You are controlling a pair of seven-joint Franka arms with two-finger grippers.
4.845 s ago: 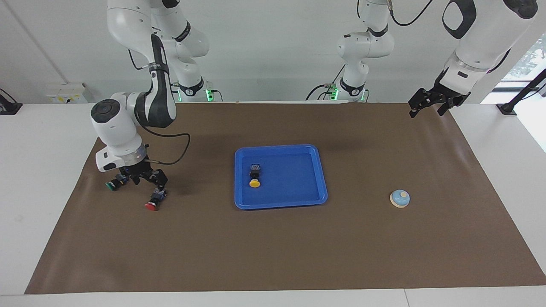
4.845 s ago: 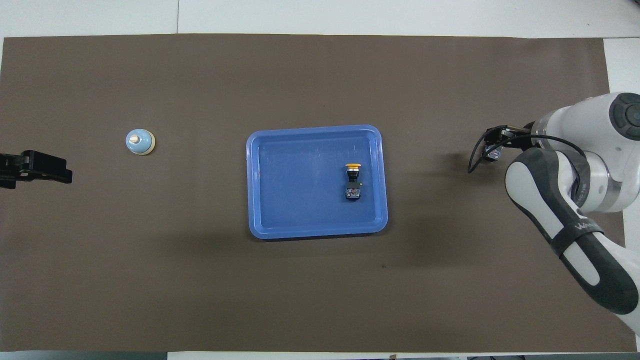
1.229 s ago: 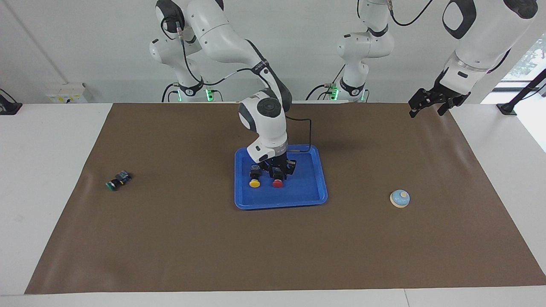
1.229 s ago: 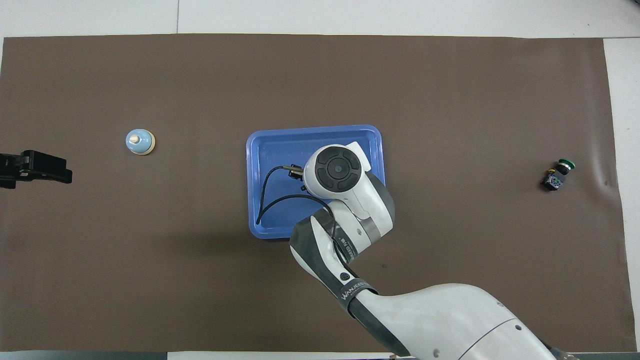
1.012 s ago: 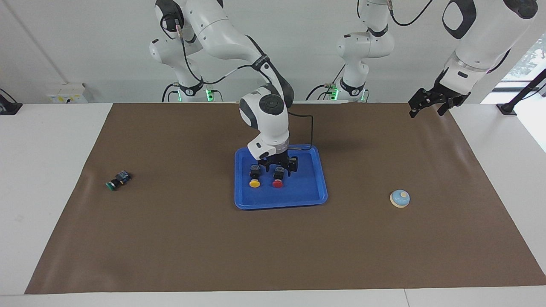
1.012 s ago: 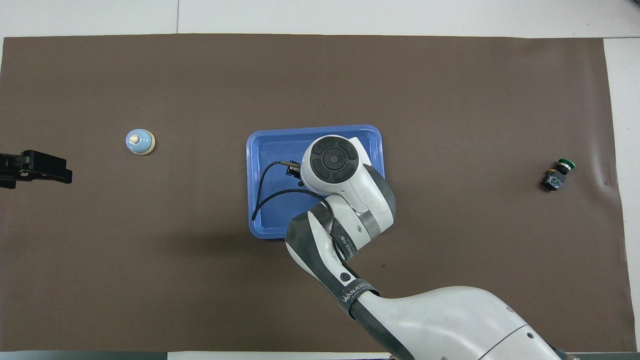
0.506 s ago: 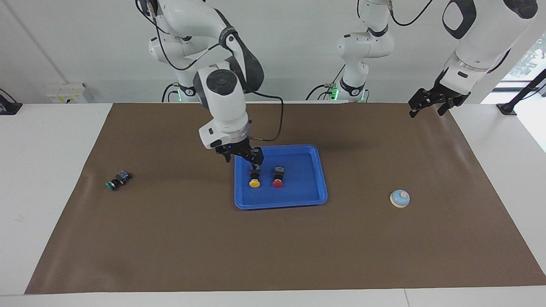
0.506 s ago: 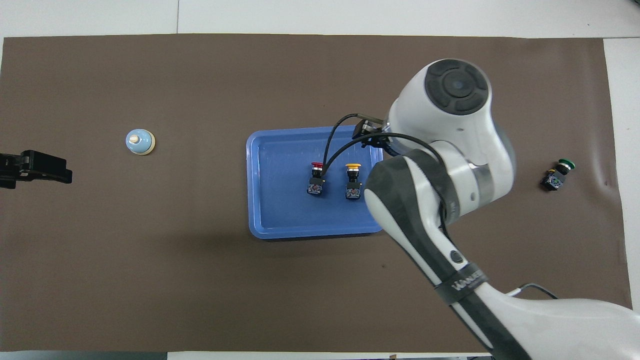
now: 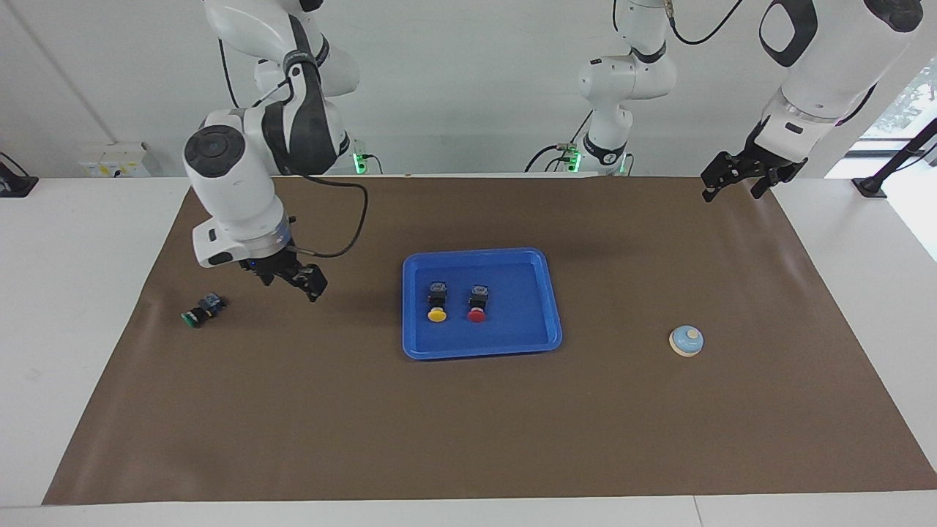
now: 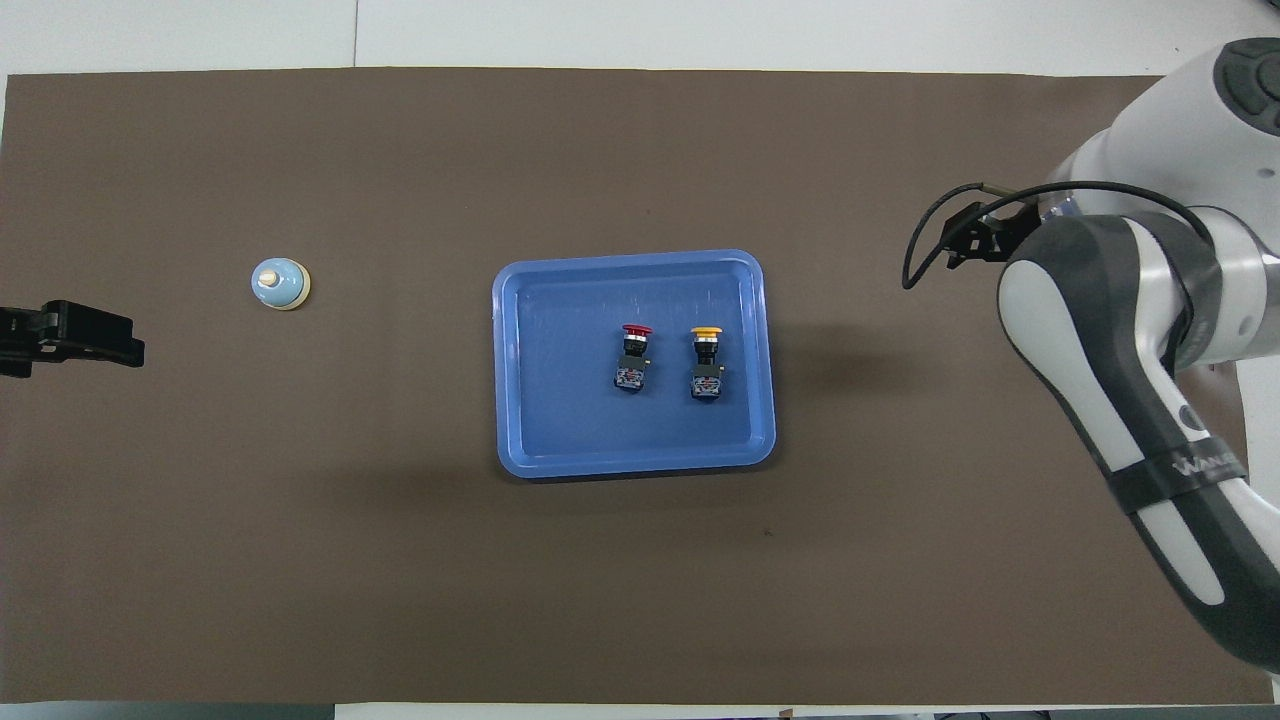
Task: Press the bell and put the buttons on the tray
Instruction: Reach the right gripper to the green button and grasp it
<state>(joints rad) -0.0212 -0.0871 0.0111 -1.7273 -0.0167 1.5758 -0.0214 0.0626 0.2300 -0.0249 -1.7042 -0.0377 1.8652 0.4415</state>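
Plainly, the green button (image 9: 195, 312) lay on its side on the brown mat (image 9: 468, 439) toward the right arm's end of the table, well apart from the blue tray (image 9: 554, 322). The right gripper (image 9: 293, 277) hung over the mat beside it, its fingers spread wide and empty. The yellow button (image 9: 437, 301) and the red button (image 9: 477, 302) lay side by side in the tray, apart from each other, caps pointing away from the robots. The light-blue bell (image 9: 686, 341) sat on the mat toward the left arm's end, and the left gripper (image 9: 739, 174) waited up over the mat's edge there, fingers open and holding nothing.

The green button looked small, light and rigid; its rounded cap would likely slip or roll between fingers, so the squarer black body seemed the better place to pinch, across its flat sides.

From the facing camera the green button and the right gripper's height above the mat were both readable. The overhead camera lost the green button under the right arm, showing only part of that gripper (image 10: 985, 232), but it gave the clearer plan of the two buttons' spacing in the tray (image 10: 520, 400) and the cream knob on the bell (image 10: 279, 283).
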